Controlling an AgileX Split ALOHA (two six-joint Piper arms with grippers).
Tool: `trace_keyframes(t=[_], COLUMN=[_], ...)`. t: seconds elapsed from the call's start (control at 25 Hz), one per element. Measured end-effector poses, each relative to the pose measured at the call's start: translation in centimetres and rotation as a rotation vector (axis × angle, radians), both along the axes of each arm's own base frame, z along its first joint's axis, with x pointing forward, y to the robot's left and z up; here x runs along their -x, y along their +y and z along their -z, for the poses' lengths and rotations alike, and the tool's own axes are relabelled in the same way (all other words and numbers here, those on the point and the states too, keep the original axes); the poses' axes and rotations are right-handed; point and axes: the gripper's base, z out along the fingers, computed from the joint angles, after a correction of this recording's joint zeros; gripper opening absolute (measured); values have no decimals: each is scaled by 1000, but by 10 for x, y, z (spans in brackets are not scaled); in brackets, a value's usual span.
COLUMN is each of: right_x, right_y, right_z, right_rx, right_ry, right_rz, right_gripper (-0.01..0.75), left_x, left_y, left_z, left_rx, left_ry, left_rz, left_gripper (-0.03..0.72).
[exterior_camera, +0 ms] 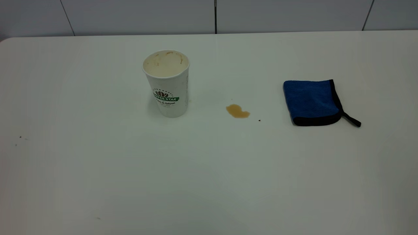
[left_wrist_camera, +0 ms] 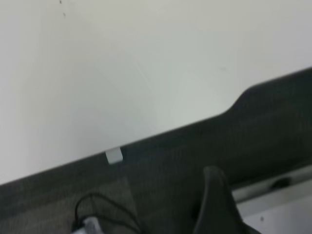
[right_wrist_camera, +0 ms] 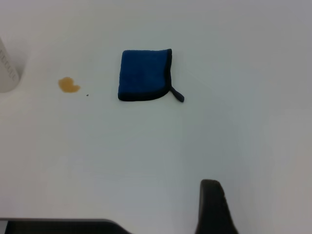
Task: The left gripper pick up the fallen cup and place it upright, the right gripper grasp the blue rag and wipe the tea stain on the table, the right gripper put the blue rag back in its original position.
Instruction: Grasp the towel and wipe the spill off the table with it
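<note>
The cup [exterior_camera: 167,83] stands upright on the white table [exterior_camera: 209,176], left of centre, with its stained inside showing. The tea stain [exterior_camera: 237,111] lies to its right, with a tiny dark speck beside it. The blue rag [exterior_camera: 312,102] lies folded farther right, its black loop tail pointing right. Neither gripper shows in the exterior view. The left gripper [left_wrist_camera: 217,200] is over the table's edge, above the dark floor. The right gripper [right_wrist_camera: 213,207] is high above the table, well back from the rag [right_wrist_camera: 145,74], the stain [right_wrist_camera: 68,85] and the cup's side [right_wrist_camera: 7,73].
The table's far edge meets a panelled grey wall [exterior_camera: 215,16]. In the left wrist view the table's edge [left_wrist_camera: 161,136] runs diagonally, with a small white tag [left_wrist_camera: 114,155] on it and cables [left_wrist_camera: 97,214] on the floor below.
</note>
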Motion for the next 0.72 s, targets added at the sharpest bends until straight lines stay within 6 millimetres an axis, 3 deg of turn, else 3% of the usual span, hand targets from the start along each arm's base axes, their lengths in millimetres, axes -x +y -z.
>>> trace_keyframes(t=[0.36, 0.72], right_x=[0, 0], right_y=[0, 0], right_z=[0, 0], right_rx=[-1, -1], right_ry=[0, 0], right_rz=[0, 0], right_gripper=[532, 532], left_x=[42, 46], left_y=[11, 10], left_z=[0, 1], left_rx=[61, 57], left_ry=[-268, -284], left_rz=[-185, -238], left_gripper=[507, 507])
